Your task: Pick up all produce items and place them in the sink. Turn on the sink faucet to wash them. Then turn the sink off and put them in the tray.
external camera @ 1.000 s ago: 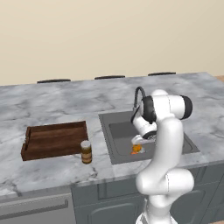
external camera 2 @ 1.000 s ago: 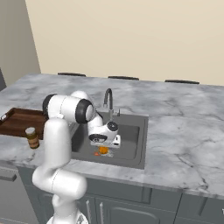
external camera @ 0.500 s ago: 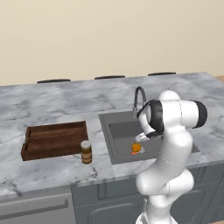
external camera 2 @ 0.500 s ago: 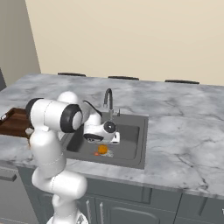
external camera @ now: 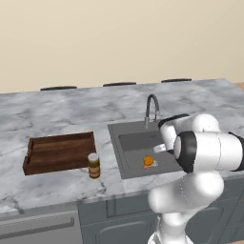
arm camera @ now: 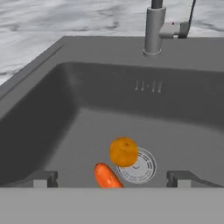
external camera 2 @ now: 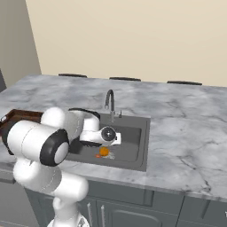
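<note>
- Jaws [arm camera: 112,179] of mine stand wide apart, gripping nothing, above the dark grey recessed sink [arm camera: 52,131].
- Between my fingertips [arm camera: 43,178], below them, lie the small round orange fruit [arm camera: 124,151] and the elongated orange-red carrot-like piece [arm camera: 106,176], beside the round silver drain [arm camera: 142,168].

A brown jar [external camera: 94,165] with a pale lid stands upright on my grey marble counter [external camera: 57,114]. Dark cabinet doors [external camera 2: 133,213] sit below.

Fruit [arm camera: 124,151] & carrot piece [arm camera: 106,176] in sink [arm camera: 52,109] by drain [arm camera: 141,166]; faucet [arm camera: 154,27] behind.
</note>
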You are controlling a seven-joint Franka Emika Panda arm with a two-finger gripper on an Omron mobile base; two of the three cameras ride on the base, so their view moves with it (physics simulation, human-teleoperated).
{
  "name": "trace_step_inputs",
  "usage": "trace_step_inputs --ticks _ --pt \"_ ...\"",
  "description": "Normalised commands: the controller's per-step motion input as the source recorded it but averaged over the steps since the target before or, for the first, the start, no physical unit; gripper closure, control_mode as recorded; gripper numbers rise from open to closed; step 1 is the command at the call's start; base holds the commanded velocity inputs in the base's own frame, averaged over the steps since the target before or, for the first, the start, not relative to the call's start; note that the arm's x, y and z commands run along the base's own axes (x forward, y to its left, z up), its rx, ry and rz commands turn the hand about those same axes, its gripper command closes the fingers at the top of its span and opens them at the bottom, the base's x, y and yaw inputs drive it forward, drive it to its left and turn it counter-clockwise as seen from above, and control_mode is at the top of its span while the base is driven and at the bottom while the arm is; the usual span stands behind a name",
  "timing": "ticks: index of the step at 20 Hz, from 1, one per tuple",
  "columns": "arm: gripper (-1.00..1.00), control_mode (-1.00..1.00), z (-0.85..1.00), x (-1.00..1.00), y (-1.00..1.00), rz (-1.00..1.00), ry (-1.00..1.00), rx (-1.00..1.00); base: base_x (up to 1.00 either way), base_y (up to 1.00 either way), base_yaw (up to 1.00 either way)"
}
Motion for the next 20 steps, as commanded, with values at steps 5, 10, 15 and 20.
trace_step_inputs --ticks 5,10,15,20 --pt "-1.0 -1.0 0.72 -0.34 -0.08 0.0 -0.13 0.0 0.0 0.0 0.0" --pt "-1.0 -1.0 0.76 -0.25 -0.15 0.0 -0.06 0.0 0.0 0.0 0.0" --pt "-1.0 -1.0 0.63 -0.05 -0.27 0.0 0.0 0.0 0.0 0.0 0.0" --pt "-1.0 -1.0 0.26 0.0 -0.33 0.0 0.03 0.03 0.0 0.0 0.0"
